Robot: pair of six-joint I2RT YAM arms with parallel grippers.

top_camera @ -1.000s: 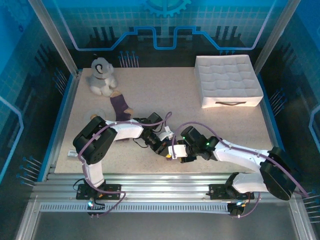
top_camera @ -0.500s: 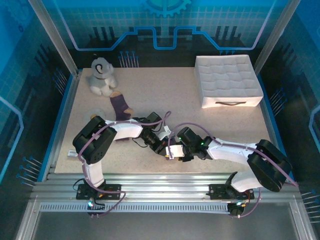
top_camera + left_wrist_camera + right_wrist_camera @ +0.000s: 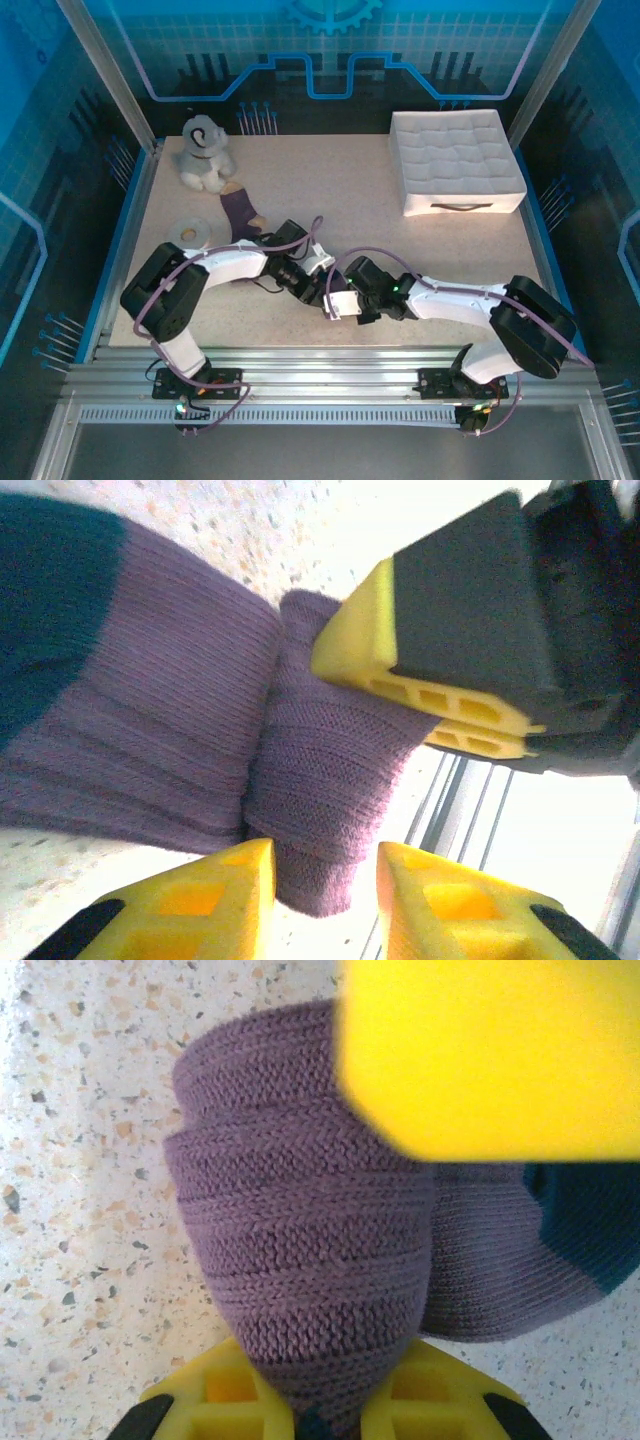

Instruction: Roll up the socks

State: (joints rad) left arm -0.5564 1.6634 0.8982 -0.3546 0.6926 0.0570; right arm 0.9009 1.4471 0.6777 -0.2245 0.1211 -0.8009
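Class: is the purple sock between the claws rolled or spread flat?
Partly rolled: one end of the sock is wound into stacked layers; its navy-patched part lies flat.

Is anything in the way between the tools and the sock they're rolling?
No, nothing visible is in the way. The sock already sits pinched in the right tool; the left tool is open.
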